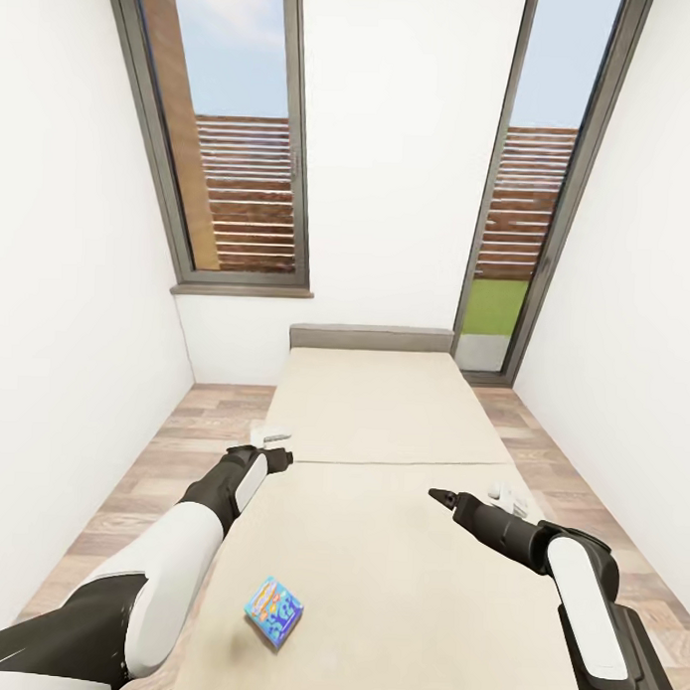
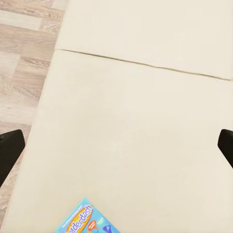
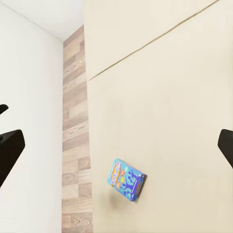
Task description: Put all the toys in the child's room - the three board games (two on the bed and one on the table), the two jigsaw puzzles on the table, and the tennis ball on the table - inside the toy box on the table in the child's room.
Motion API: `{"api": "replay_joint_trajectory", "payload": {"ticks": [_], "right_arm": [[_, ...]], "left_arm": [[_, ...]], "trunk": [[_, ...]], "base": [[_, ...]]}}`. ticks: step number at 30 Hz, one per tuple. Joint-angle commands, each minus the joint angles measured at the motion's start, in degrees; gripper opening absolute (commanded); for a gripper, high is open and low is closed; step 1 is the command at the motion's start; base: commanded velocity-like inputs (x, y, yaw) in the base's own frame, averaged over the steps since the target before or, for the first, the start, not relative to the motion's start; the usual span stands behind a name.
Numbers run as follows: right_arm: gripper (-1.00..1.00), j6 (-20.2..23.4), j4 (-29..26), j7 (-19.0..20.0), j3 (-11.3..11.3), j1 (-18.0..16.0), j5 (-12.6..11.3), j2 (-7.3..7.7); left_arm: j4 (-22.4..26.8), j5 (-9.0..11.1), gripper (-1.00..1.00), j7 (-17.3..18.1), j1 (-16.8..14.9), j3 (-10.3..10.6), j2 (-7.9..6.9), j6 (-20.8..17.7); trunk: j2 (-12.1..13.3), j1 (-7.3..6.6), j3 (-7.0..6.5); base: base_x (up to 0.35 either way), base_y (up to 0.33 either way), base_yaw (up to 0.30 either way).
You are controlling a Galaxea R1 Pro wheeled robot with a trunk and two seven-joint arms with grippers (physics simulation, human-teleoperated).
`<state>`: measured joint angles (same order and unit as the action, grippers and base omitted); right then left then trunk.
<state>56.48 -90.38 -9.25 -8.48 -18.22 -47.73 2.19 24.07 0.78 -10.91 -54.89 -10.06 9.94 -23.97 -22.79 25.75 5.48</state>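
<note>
Head view puts the light-blue board game [image 1: 274, 610] flat on the near end of the bed [image 1: 398, 546], toward its left edge, untouched; only this one game shows on the mattress. The left gripper [image 1: 278, 454] hangs above the bed's left edge, farther off than the box, and the right gripper [image 1: 440, 498] hovers over the middle. In both wrist views the jaws stand wide apart and empty, likely readied for a reach back and down to the box

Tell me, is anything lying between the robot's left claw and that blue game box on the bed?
Nothing visible. The left gripper hangs open above the bed, and only bare mattress lies between it and the light-blue board game.
</note>
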Motion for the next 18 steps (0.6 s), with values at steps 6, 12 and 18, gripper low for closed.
{"api": "replay_joint_trajectory", "payload": {"ticks": [6,12,18], "right_arm": [[1.00,0.21,-0.03,-0.58,-0.05,-0.06,-0.61,0.01],[1.00,0.21,0.01,-0.58,-0.04,-0.06,-0.61,0.01],[1.00,0.21,-0.04,-0.54,-0.01,-0.06,-0.61,0.01]], "left_arm": [[0.18,0.10,1.00,0.03,-0.04,-0.22,0.05,-0.21],[0.19,0.10,1.00,0.00,-0.04,-0.18,0.05,-0.20],[0.19,0.10,1.00,-0.06,-0.04,-0.18,0.05,-0.20]], "trunk": [[-0.13,0.04,0.16],[-0.13,0.04,0.16],[-0.13,0.04,0.16]], "base": [[0.000,0.000,0.000],[0.000,0.000,0.000],[0.000,0.000,0.000]]}}
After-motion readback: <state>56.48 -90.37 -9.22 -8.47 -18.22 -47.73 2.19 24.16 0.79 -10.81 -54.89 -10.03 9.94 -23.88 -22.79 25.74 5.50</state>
